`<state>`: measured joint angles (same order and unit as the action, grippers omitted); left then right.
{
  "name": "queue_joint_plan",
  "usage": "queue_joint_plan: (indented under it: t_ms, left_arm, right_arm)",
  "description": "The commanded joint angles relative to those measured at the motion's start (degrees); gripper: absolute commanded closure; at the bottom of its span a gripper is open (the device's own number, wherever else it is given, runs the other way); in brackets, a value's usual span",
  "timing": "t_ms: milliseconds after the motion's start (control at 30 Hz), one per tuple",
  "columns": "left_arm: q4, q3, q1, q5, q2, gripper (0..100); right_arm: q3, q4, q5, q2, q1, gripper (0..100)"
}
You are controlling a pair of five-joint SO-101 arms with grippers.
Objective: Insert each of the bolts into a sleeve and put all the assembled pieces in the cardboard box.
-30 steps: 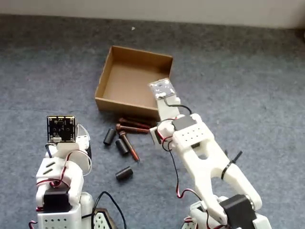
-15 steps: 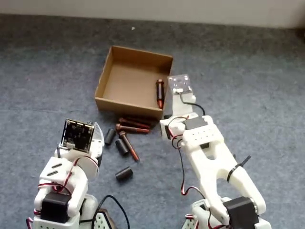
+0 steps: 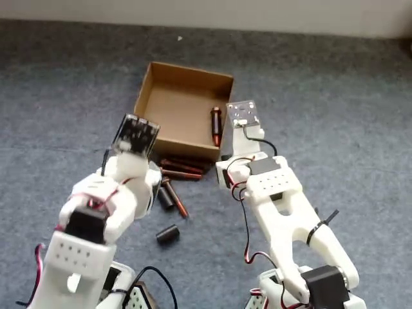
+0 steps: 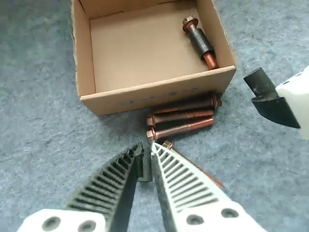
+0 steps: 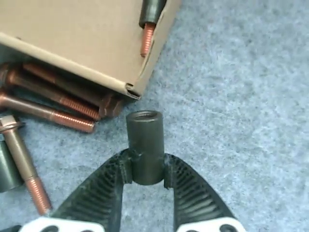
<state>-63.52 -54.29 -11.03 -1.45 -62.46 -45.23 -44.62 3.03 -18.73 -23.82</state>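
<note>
The cardboard box holds one bolt with a sleeve on it, lying against the box's right wall. Three copper bolts lie side by side along the box's front wall. A fourth bolt lies nearer to me, between loose black sleeves. My left gripper hovers shut above that fourth bolt, holding nothing. My right gripper is shut on an upright black sleeve just off the box's front right corner.
Grey carpet surrounds the box, and to its right there is wide free floor. The left arm covers part of the loose pieces in the high view. Another sleeve lies beside a bolt.
The left arm swung forward and to the right, over the loose bolts. The right arm shifted right off the box edge, uncovering the assembled piece, then held still.
</note>
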Motion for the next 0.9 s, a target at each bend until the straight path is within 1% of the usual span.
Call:
queue_joint_plan:
  t_ms: [0,200,333,400,500,600,700,733,867]
  left_arm:
    - [-0.18,11.82,-0.92,-8.97,15.43,93]
    - [-0.26,19.91,-0.75,-26.90,31.69,93]
    - [-0.26,24.13,-0.48,-31.91,41.10,93]
    - [-0.26,25.63,-0.22,-35.60,45.58,95]
    - [-0.18,26.86,-0.48,-44.13,51.30,100]
    - [0.18,26.95,-0.57,-52.75,55.52,99]
    - [3.96,26.42,-0.40,-62.59,58.33,99]
    - [4.66,26.42,-0.31,-64.70,59.12,99]
    - [6.77,26.86,-1.54,-65.41,60.70,99]
  right_arm:
    - [0.48,1.01,0.62,-2.42,1.80,99.3]
    - [0.84,1.01,0.62,-2.42,3.74,99.3]
    - [0.92,1.01,0.62,-2.42,3.91,99.3]
    - [0.92,1.01,0.62,-2.51,3.91,99.3]
    - [1.01,1.01,0.62,-2.51,3.91,99.3]
    - [1.01,1.01,0.62,-2.59,3.91,99.3]
    - [1.01,1.01,0.62,-2.77,3.91,99.3]
    - [1.01,1.01,0.62,-2.77,3.91,99.3]
    - [1.01,1.01,0.53,-2.86,3.91,99.3]
